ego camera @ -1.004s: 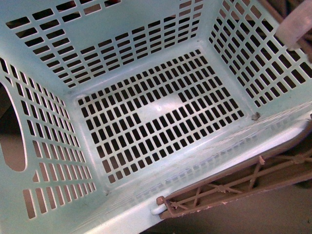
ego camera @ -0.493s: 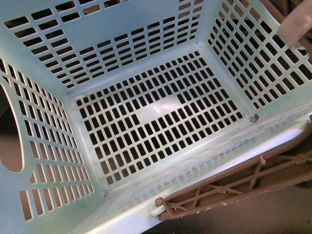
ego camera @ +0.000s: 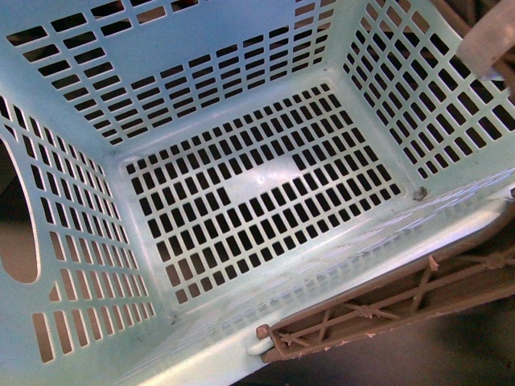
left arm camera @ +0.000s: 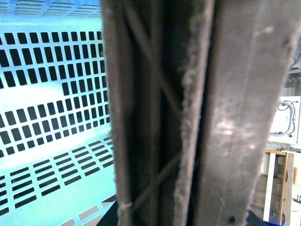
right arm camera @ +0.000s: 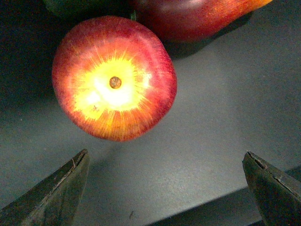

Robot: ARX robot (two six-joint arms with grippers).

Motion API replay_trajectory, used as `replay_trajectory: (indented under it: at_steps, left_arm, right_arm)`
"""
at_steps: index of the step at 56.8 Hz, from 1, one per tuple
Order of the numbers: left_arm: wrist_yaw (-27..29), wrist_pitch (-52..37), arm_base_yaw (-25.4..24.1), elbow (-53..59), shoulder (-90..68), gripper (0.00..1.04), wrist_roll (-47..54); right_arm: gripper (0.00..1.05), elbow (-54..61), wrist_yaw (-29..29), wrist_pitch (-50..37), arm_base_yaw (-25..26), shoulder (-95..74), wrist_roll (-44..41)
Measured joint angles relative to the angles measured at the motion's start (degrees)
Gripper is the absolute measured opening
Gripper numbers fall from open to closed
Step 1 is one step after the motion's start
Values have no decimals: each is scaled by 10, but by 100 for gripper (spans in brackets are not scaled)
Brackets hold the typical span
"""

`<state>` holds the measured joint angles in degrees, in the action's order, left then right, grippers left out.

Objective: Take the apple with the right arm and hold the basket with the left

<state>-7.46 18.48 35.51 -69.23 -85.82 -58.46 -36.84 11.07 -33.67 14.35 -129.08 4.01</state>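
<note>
right end effector: two dark fingertips spread wide, nothing between them, above a dark grey tabletop.
apple: red, with a yellow-orange patch around the stem facing the wrist camera. it rests on the tabletop just beyond the fingertips and clear of both.
second red fruit: larger, directly behind the apple and close against it. it crowds the apple's far side.
dark green object: a sliver at the frame edge, beside the red fruit and behind the apple.
left end effector: fingers not visible in any view; cannot tell whether it grips.
handle: brown-grey lattice, blurred, pressed close to the left wrist camera and blocking most of that view.
basket: light turquoise with slotted walls and floor. it fills the front view and is tilted, and the handle lies along its near rim.
white box and wooden frame: in the background past the handle.
</note>
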Motion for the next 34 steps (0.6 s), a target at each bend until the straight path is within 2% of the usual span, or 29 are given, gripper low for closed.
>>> replay_trajectory:
  at_steps: [11,34]
  left_arm:
    - [0,0,0,0,0,16,0]
    - [0,0,0,0,0,16,0]
  right_arm:
    - [96,-51,-14,14,-14,-30,40]
    - [96,-106,-21,31,-19,-73,64]
